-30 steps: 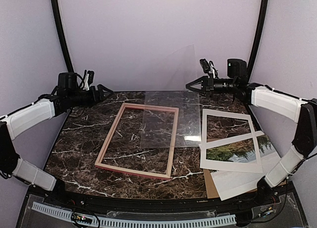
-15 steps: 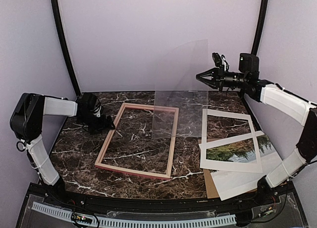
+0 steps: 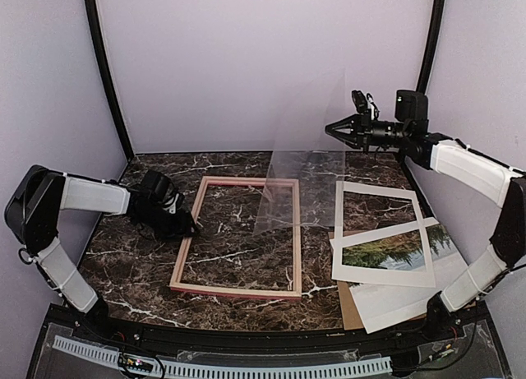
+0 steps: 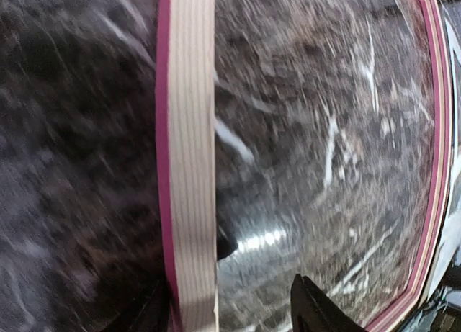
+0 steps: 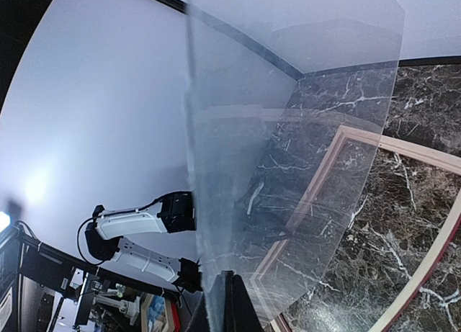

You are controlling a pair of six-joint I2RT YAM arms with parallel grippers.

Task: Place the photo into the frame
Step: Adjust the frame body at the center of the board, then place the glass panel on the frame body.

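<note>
Frame (image 4: 189, 130) — left rail (blurred), between jaws, left tool (image 4: 227, 292)

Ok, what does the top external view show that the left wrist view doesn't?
Only the top external view: the landscape paper photo overlapping the white mat board on the right, and the right jaws pinching a clear plastic sheet held up steeply. Only the left wrist view: close up, the left jaws stand apart astride one rail of the pink-red wooden frame. Both: that frame and the dark marble tabletop.
</note>
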